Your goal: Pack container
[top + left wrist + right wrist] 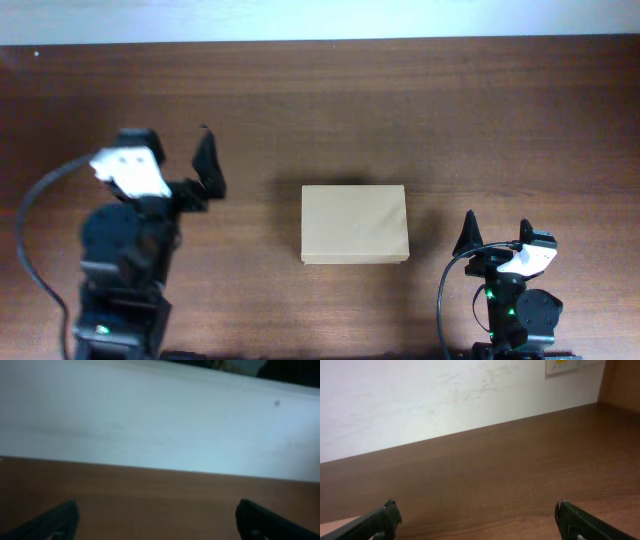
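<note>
The container (355, 223), a plain tan cardboard box with its lid shut, lies flat at the middle of the brown wooden table (400, 100). My left gripper (172, 147) hovers to the box's left, well apart from it. It is open with nothing between its fingers, and the left wrist view (157, 512) shows only bare table and wall ahead. My right gripper (497, 232) sits near the front edge, just right of the box, and is also open and empty (477, 510). A tan sliver (335, 522) at the lower left of the right wrist view may be the box's corner.
A pale wall (420, 400) runs along the table's far edge, with a wall socket (562, 365) and a wooden panel (622, 382) at the right. Black cables (30, 240) loop beside each arm base.
</note>
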You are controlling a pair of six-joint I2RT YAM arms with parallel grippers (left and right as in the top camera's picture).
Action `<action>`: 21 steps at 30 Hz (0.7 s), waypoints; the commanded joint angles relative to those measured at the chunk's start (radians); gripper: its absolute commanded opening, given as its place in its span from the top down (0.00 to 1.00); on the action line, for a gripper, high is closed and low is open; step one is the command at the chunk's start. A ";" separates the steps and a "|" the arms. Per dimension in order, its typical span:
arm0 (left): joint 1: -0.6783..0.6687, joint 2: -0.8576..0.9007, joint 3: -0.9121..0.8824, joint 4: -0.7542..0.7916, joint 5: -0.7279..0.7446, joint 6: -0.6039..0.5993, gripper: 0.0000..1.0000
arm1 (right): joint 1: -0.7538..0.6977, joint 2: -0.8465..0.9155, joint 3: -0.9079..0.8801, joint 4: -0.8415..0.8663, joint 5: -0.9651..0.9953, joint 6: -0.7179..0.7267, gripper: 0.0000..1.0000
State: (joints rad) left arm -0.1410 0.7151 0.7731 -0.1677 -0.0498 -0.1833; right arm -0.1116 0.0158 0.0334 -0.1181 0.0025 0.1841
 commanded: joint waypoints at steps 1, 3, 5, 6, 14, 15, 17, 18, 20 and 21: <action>-0.006 -0.145 -0.187 0.079 0.046 -0.010 0.00 | -0.001 -0.009 -0.009 0.002 0.009 -0.001 0.01; -0.006 -0.224 -0.288 0.114 0.047 -0.010 0.01 | -0.001 -0.009 -0.009 0.002 0.009 -0.001 0.01; -0.006 -0.295 -0.368 0.114 0.047 -0.010 0.00 | -0.001 -0.009 -0.009 0.002 0.009 -0.001 0.01; -0.006 -0.329 -0.403 0.111 0.044 -0.010 0.00 | -0.001 -0.009 -0.009 0.002 0.009 -0.001 0.01; 0.003 -0.557 -0.615 0.085 0.039 -0.009 0.01 | -0.001 -0.009 -0.010 0.002 0.009 -0.001 0.01; 0.005 -0.568 -0.621 0.075 0.034 -0.009 0.00 | -0.001 -0.009 -0.009 0.002 0.009 -0.001 0.01; 0.010 -0.583 -0.627 0.043 0.023 -0.008 0.00 | -0.001 -0.009 -0.009 0.002 0.009 -0.001 0.01; 0.014 -0.588 -0.627 0.025 0.020 -0.008 0.00 | -0.001 -0.009 -0.009 0.002 0.009 -0.001 0.01; 0.020 -0.597 -0.627 0.000 0.008 -0.009 0.00 | -0.001 -0.009 -0.009 0.002 0.009 -0.001 0.01; 0.023 -0.603 -0.627 -0.013 0.003 -0.008 0.01 | -0.001 -0.009 -0.009 0.002 0.009 -0.001 0.01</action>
State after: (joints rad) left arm -0.1307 0.1364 0.1562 -0.1581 -0.0261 -0.1837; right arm -0.1116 0.0158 0.0334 -0.1177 0.0025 0.1837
